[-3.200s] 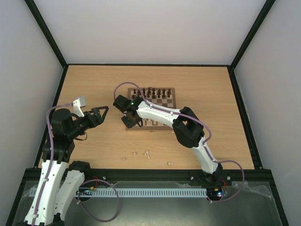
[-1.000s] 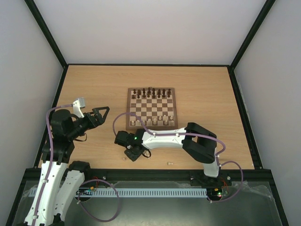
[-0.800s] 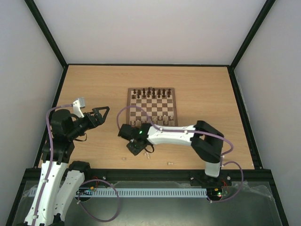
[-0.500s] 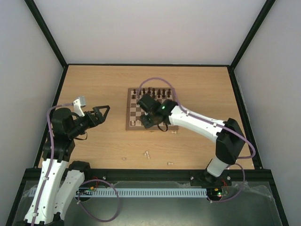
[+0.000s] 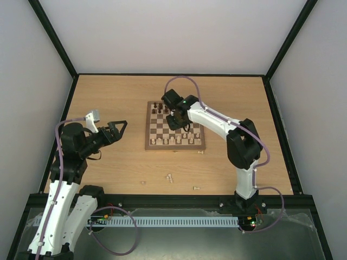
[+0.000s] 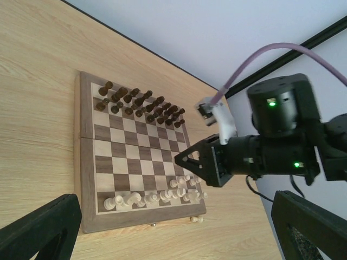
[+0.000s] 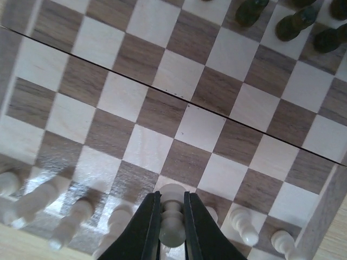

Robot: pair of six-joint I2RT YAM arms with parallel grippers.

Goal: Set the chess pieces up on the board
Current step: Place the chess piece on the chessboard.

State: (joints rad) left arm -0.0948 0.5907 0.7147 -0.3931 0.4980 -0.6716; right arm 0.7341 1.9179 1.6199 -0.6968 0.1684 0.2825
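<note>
Status: right gripper (image 7: 172, 199) pinching one pale chess piece (image 7: 172, 225) above the board (image 5: 149, 146), left gripper (image 5: 119, 129) spread wide over desk (image 5: 108, 97) left of it.

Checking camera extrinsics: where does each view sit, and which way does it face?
Top external: above and behind the arms, looking down on the table; left arm and right arm show.
Left wrist: left of the board, facing across it; the open left tool shows only its fingers, at the bottom corners.
Right wrist: over the board, looking down; the shut right tool pinches a pale chess piece.
Shared: all see the board; top external and left wrist both see the right arm.
</note>
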